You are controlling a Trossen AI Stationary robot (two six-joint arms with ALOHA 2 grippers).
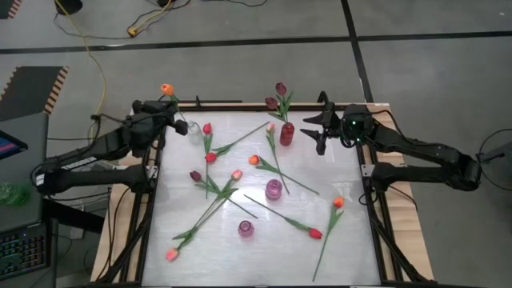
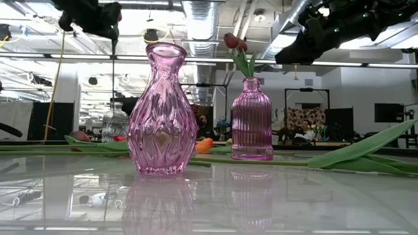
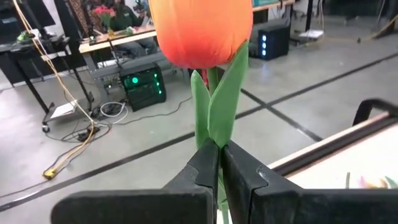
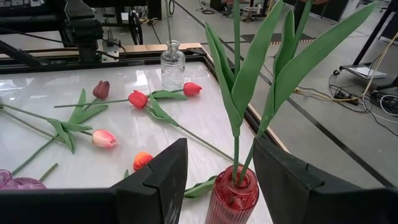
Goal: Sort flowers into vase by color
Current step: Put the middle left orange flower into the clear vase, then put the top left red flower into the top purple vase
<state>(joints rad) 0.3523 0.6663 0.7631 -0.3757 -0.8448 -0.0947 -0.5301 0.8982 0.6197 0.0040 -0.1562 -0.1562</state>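
Left pincer (image 1: 166,102) at far-left corner of tabletop (image 1: 336,240), clamped tight on stem of orange tulip (image 1: 166,89); in left wrist view, fingers (image 3: 205,171) pressed together around green stem, orange head straight above them. Clear glass vase (image 1: 192,129) just beside left pincer, on the tabletop.

Right pincer (image 1: 316,128) at far-right side, half open, holding nothing, hovering just beside red ribbed vase (image 1: 286,134). In right wrist view, red vase neck (image 4: 232,193) sits between the two dark fingers (image 4: 165,177), not touched. Two dark maroon tulips (image 1: 278,94) standing in red vase, stems upright, leaves fanning out.

Two pink glass vases on tabletop: one mid-table (image 1: 274,190), one nearer the front edge (image 1: 246,230); ribbed one seen in low view (image 2: 252,119) behind the bulbous one (image 2: 162,111).

Loose tulips lying flat across tabletop: two red (image 1: 207,128) (image 1: 210,158) near clear vase, dark maroon (image 1: 196,175) left of centre, pink-orange (image 1: 237,174) beside it, orange (image 1: 254,160) at centre, orange (image 1: 338,202) at right, red (image 1: 315,234) near front right, pink (image 1: 171,254) at front-left. Stems crossing each other mid-table.
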